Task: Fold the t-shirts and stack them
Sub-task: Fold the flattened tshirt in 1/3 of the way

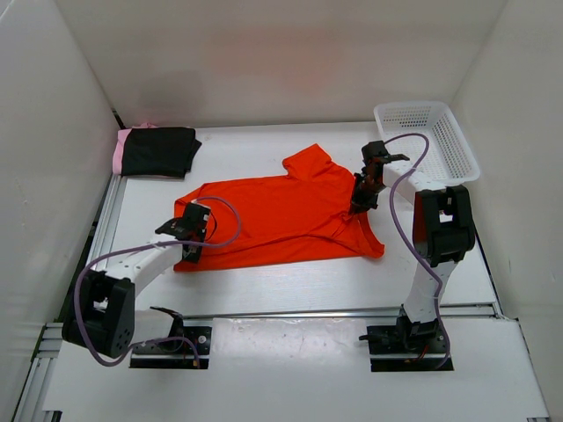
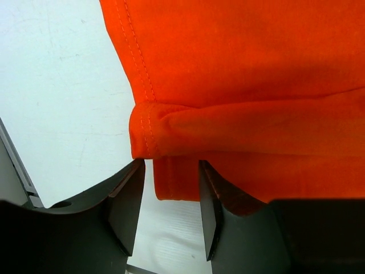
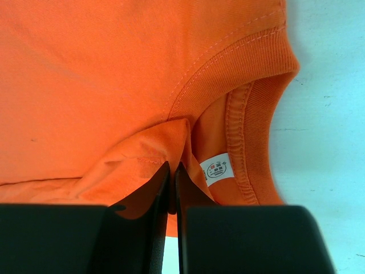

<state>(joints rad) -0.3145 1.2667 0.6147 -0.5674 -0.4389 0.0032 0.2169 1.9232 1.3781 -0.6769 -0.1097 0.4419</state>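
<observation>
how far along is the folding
Done: the folded black t-shirt sits on the light pink t-shirt. In hand: right gripper pinches the spread orange-red t-shirt near its collar; left gripper, open, straddles its hem. Left: folding and stacking it.

Left gripper half-open, right gripper clamped (both low)

Pink shirt lay mostly under black shirt. Label print too small to read. Wrist views cropped orange shirt.
</observation>
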